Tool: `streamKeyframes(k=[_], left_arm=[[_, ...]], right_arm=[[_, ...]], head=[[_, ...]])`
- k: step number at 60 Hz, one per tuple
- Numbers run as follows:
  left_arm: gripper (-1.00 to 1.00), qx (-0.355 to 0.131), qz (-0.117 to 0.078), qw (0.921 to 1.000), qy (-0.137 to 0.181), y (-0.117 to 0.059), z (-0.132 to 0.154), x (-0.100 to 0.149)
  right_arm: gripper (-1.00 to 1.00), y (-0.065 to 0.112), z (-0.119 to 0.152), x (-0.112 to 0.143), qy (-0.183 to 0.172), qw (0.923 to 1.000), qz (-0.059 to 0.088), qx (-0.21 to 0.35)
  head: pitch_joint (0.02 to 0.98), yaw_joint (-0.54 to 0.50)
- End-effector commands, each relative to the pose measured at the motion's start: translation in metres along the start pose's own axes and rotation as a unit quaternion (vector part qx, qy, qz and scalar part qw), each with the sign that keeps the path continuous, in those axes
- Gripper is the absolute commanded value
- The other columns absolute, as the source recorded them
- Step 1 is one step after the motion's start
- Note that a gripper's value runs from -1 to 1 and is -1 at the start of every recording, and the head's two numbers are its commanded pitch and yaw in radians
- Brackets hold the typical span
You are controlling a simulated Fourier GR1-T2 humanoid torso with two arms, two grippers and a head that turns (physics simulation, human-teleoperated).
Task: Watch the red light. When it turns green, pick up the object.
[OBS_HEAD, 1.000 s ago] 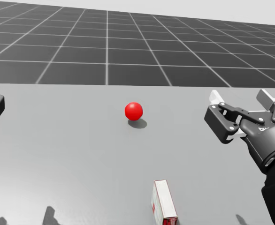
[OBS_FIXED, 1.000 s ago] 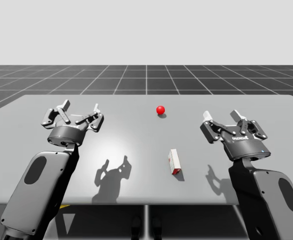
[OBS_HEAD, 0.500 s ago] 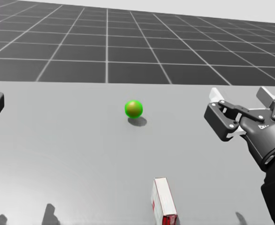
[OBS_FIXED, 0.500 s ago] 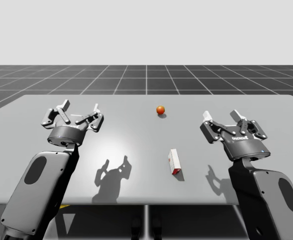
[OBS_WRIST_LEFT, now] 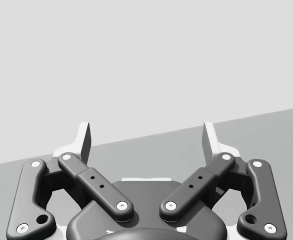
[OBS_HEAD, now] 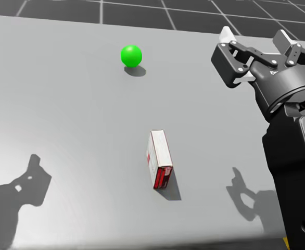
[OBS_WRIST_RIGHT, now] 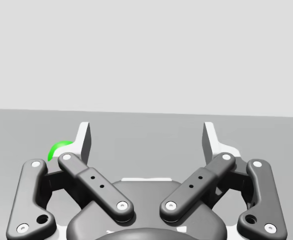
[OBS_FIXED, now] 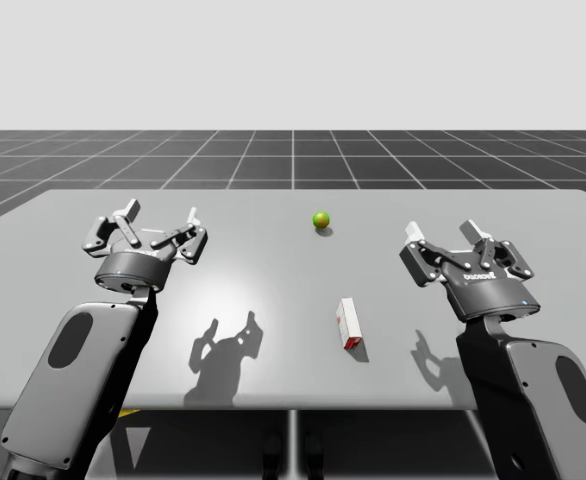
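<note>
Item: red-and-white box (OBS_HEAD: 159,165), standing on its narrow edge on the grey counter (OBS_HEAD: 64,130), toward its front edge, untouched. Signal: light (OBS_HEAD: 131,54), green, well behind the box, so pick-up was judged due. Nearer tool: right hand (OBS_HEAD: 254,35), raised beside the box, fingers spread wide, holding nothing, apparently poised to reach. Also: left hand (OBS_FIXED: 161,213), equally wide and unladen, well apart. The light was judged off the reach line.

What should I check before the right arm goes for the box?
1. Light green: ok.
2. Box stands on its narrow edge, nothing touching it: ok.
3. Right gripper open and empty: ok.
4. Left gripper open, far from box: ok.
5. Right gripper over box: not ok, it hangs off to the box's right.
6. Finger gap wide enough for box: cannot tell.
</note>
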Motion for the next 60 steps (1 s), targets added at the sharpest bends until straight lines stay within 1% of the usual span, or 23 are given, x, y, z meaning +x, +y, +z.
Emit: streamKeyframes(k=[1,5,9,13,16,18,22,26,29,32,33,34,35,36,38,39,40,44,45,50,52,53,60], left_arm=[[-1.00,-0.002,0.001,1.0000,0.000,-0.001,0.000,0.001],[-1.00,-0.002,0.001,1.0000,0.000,-0.002,0.000,0.001],[-1.00,-0.002,0.002,1.0000,0.000,-0.002,0.000,0.001],[-1.00,-0.002,0.003,1.0000,0.000,-0.002,-0.001,0.002],[-1.00,-0.001,0.003,1.0000,-0.001,-0.001,-0.001,0.002],[-1.00,-0.001,0.005,1.0000,0.000,0.000,-0.001,0.002],[-1.00,0.000,0.006,1.0000,0.002,0.001,-0.001,0.002],[-1.00,0.000,0.007,1.0000,0.003,0.001,-0.001,0.001],[-1.00,-0.001,0.007,1.0000,0.003,0.001,0.000,0.001],[-1.00,-0.001,0.007,1.0000,0.002,0.001,-0.001,0.001],[-1.00,-0.001,0.007,1.0000,0.002,0.001,-0.001,0.001],[-1.00,-0.002,0.007,1.0000,0.002,0.001,-0.001,0.001],[-1.00,-0.002,0.007,1.0000,0.003,0.001,-0.001,0.001],[-1.00,-0.002,0.007,1.0000,0.003,0.001,-0.001,0.001],[-1.00,-0.001,0.007,1.0000,0.003,0.001,-0.001,0.001],[-1.00,-0.001,0.008,1.0000,0.003,0.002,-0.001,0.001],[-1.00,-0.001,0.008,1.0000,0.003,0.002,-0.001,0.001],[-1.00,-0.001,0.009,1.0000,0.003,0.002,-0.001,0.001],[-1.00,-0.002,0.009,0.9999,0.003,0.002,-0.001,0.001],[-1.00,-0.002,0.009,1.0000,0.003,0.002,-0.001,0.001],[-1.00,-0.002,0.009,1.0000,0.003,0.002,-0.001,0.001],[-1.00,-0.003,0.009,1.0000,0.003,0.002,-0.001,0.001],[-1.00,-0.004,0.007,1.0000,0.004,0.001,-0.001,0.000]], right_arm=[[-1.00,0.000,0.000,0.000,0.000,1.0000,-0.002,0.000],[-1.00,0.000,-0.001,0.000,0.001,1.0000,-0.004,0.001],[-1.00,0.001,0.000,0.001,0.004,1.0000,-0.008,0.004],[-1.00,0.002,0.000,0.001,0.006,0.9998,-0.014,0.010],[-1.00,0.003,0.001,0.002,0.005,0.9998,-0.015,0.013],[-1.00,0.004,0.003,0.003,0.006,0.9995,-0.025,0.017],[-1.00,0.006,0.010,0.005,0.014,0.9990,-0.037,0.020],[-1.00,0.010,0.018,0.009,0.019,0.9988,-0.038,0.025],[-1.00,0.013,0.027,0.013,0.024,0.9988,-0.033,0.028],[-1.00,0.017,0.035,0.017,0.032,0.9984,-0.035,0.029],[-1.00,0.018,0.038,0.017,0.033,0.9983,-0.035,0.032],[-1.00,0.021,0.045,0.019,0.036,0.9982,-0.029,0.039],[-1.00,0.022,0.048,0.019,0.038,0.9979,-0.029,0.044],[-1.00,0.022,0.051,0.019,0.041,0.9976,-0.029,0.048],[-1.00,0.025,0.059,0.018,0.049,0.9960,-0.034,0.066],[-1.00,0.027,0.064,0.018,0.050,0.9951,-0.039,0.076],[-1.00,0.028,0.067,0.017,0.051,0.9946,-0.040,0.081],[-1.00,0.031,0.079,0.014,0.050,0.9934,-0.038,0.096],[-1.00,0.034,0.086,0.012,0.056,0.9926,-0.036,0.101],[-1.00,0.036,0.100,0.008,0.062,0.9911,-0.034,0.113],[-1.00,0.038,0.107,0.005,0.065,0.9903,-0.028,0.120],[-1.00,0.039,0.109,0.004,0.065,0.9901,-0.027,0.121],[-1.00,0.043,0.123,-0.005,0.075,0.9868,-0.033,0.139]], head=[[0.853,-0.22],[0.871,-0.22],[0.876,-0.23],[0.869,-0.23],[0.866,-0.23],[0.861,-0.23],[0.857,-0.23],[0.858,-0.23],[0.859,-0.23],[0.857,-0.23],[0.856,-0.23],[0.855,-0.23],[0.855,-0.23],[0.854,-0.23],[0.853,-0.23],[0.854,-0.22],[0.854,-0.22],[0.855,-0.22],[0.855,-0.22],[0.855,-0.22],[0.857,-0.22],[0.856,-0.22],[0.858,-0.22]])
